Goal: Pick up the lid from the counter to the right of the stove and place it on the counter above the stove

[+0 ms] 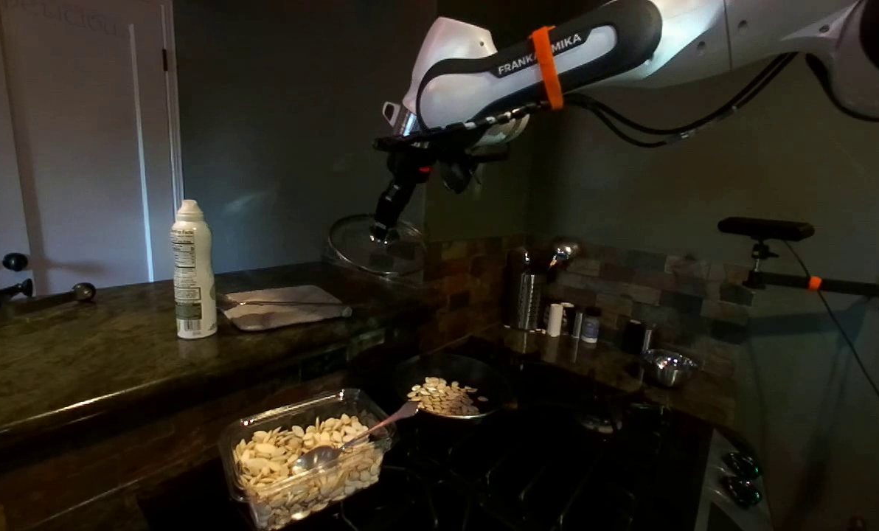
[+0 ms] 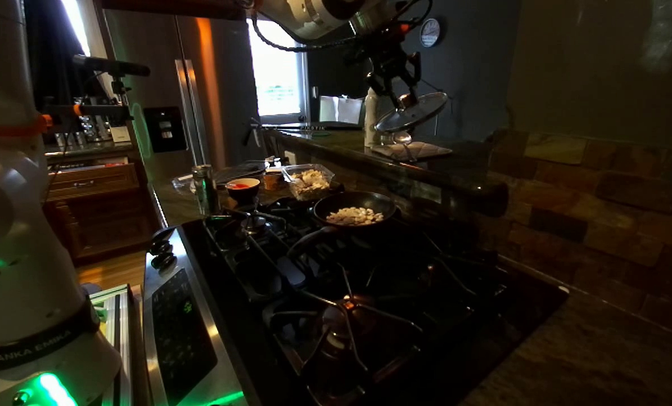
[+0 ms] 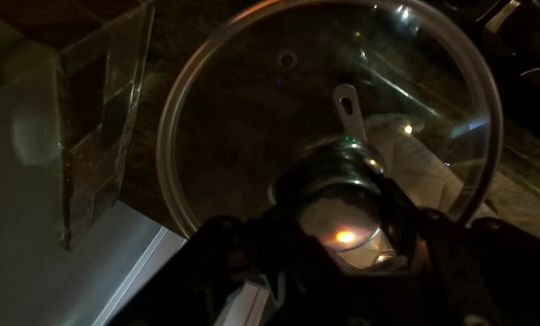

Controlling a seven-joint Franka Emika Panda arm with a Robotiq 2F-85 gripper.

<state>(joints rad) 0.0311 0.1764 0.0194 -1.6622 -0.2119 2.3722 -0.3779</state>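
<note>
Gripper (image 3: 335, 194) clamped tight on the knob (image 3: 341, 217). Glass lid (image 2: 420, 114) hangs beneath, airborne, tilted, low edge apparently toward the stove (image 2: 398, 270). Further down: pale cloth (image 1: 285, 310), partly seen through the glass, on the raised counter (image 1: 100, 346). Move likely turns on levelling the lid before lowering it.

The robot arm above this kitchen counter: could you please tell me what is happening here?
The robot arm holds a glass lid by its knob with the end effector. The lid hangs tilted in the air above the raised counter, where a pale cloth lies; it is not yet set down. On the stove, a pan of seeds stands uncovered.
</note>
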